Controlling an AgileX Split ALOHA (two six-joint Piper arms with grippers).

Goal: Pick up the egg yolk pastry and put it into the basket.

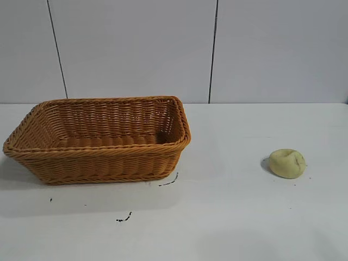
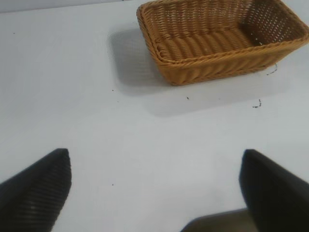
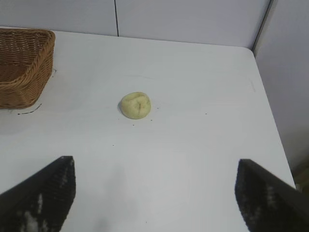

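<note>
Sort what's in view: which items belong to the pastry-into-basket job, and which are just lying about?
Job items:
- egg yolk pastry, on the table, apart from the basket
- basket, nothing in it
- right gripper, open, short of the pastry

Just there:
- left gripper, open, idle
- black marks on the white table

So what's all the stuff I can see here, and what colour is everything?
basket: one, orange-brown wicker, on the table's left side, nothing inside it.
egg yolk pastry: one, pale yellow-green, on the table's right side, apart from the basket.
black marks: a few small black specks and squiggles on the table in front of the basket.
table: one, white, under everything.
wall: pale grey panels with dark seams, behind the table.
left gripper: one, black fingers wide open, above bare table, facing the basket.
right gripper: one, black fingers wide open, above bare table, facing the pastry.
</note>
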